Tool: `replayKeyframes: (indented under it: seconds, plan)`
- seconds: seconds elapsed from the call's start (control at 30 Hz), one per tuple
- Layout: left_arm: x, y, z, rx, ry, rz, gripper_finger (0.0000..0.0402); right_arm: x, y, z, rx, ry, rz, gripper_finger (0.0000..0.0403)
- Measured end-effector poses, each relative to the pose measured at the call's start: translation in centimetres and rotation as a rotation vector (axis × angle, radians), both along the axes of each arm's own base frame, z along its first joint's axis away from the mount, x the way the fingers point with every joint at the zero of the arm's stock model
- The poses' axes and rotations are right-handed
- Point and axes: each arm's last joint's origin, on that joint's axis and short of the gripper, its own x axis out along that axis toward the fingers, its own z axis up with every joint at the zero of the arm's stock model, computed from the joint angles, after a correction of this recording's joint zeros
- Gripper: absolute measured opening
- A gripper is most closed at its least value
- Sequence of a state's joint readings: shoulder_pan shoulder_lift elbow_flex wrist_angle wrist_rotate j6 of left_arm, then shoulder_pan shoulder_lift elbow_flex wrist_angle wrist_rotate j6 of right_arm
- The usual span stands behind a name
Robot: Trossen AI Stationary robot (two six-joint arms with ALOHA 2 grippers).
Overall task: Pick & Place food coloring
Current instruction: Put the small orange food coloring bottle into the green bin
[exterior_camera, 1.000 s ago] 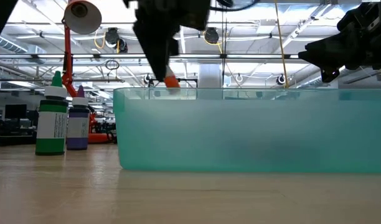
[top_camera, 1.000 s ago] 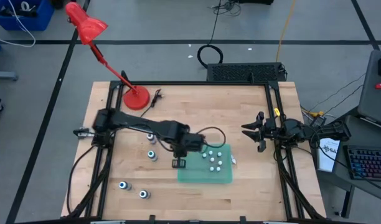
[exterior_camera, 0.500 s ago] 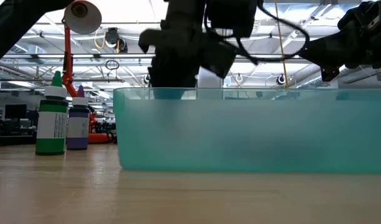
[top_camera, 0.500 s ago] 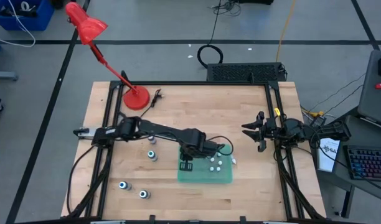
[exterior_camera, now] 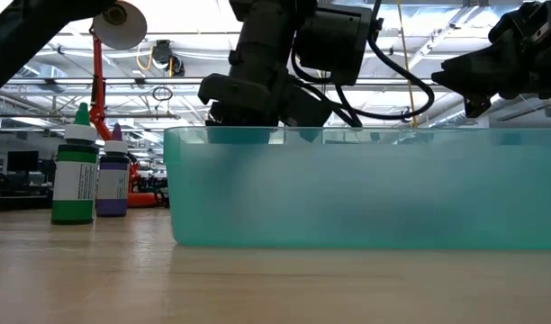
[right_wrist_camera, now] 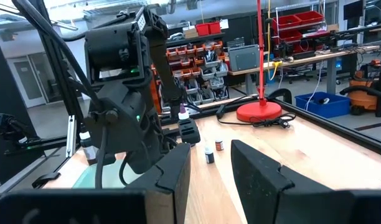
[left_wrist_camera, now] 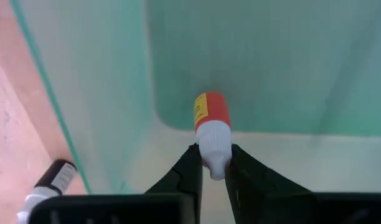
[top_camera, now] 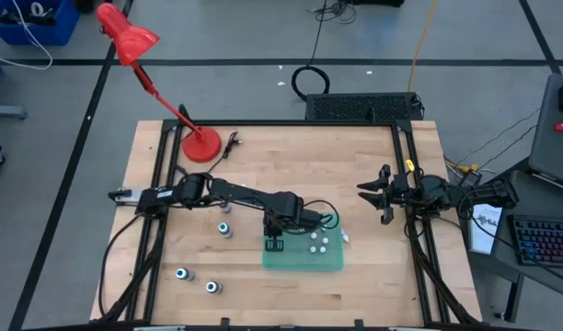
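Observation:
My left gripper [top_camera: 276, 243] reaches down into the left end of the teal tray [top_camera: 329, 261], shut on a small food coloring bottle [left_wrist_camera: 211, 118] with a red body and a white cap. In the low view the tray's frosted wall [exterior_camera: 365, 189] hides the fingers and the bottle. Several whitish bottles [top_camera: 319, 242] stand inside the tray. Four more [top_camera: 224, 228] [top_camera: 182, 273] [top_camera: 212, 287] stand on the wood to its left. My right gripper [top_camera: 372, 195] rests at the table's right side, open and holding nothing. My left gripper pinches the bottle's white cap end [left_wrist_camera: 215, 155] between its two fingers [left_wrist_camera: 188, 173], coming from above and pointing steeply down. The bottle hangs below the fingers, red body toward the tray floor. Whether its base touches the floor I cannot tell.
A red desk lamp [top_camera: 201, 144] stands at the far left of the table. In the low view a green bottle [exterior_camera: 75, 175] and a purple bottle [exterior_camera: 112, 180] stand left of the tray. A dark-labelled bottle [left_wrist_camera: 50, 185] stands just outside the tray wall.
My left gripper has gone down and a little toward the table's right, over the tray's left wall and into the tray, tipping to point more steeply down. The red bottle, seen above the rim a second ago, has sunk below it, held throughout.

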State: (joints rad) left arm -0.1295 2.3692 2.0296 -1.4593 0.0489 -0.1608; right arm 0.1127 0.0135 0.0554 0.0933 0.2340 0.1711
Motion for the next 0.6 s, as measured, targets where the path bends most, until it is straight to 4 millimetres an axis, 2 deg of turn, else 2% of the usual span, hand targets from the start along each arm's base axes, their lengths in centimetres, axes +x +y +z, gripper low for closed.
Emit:
replayKeyframes:
  seconds: [0.2, 0.37, 0.5, 0.6]
  plan:
    - [0.1, -0.1, -0.1, -0.03, -0.006, 0.006, 0.0142, 0.0, 0.0, 0.0, 0.0, 0.0, 0.0, 0.0105]
    - [0.1, 0.1, 0.2, -0.039, -0.006, -0.028, 0.0184, 0.0, 0.0, 0.0, 0.0, 0.0, 0.0, 0.0105]
    - [0.0, 0.6, 2.0, -0.026, 0.0, -0.014, 0.0197, 0.0, 0.0, 0.0, 0.0, 0.0, 0.0, 0.0105]
    - [-0.5, 1.1, 4.4, 0.06, -0.037, 0.004, 0.0199, 0.0, 0.0, 0.0, 0.0, 0.0, 0.0, 0.0105]
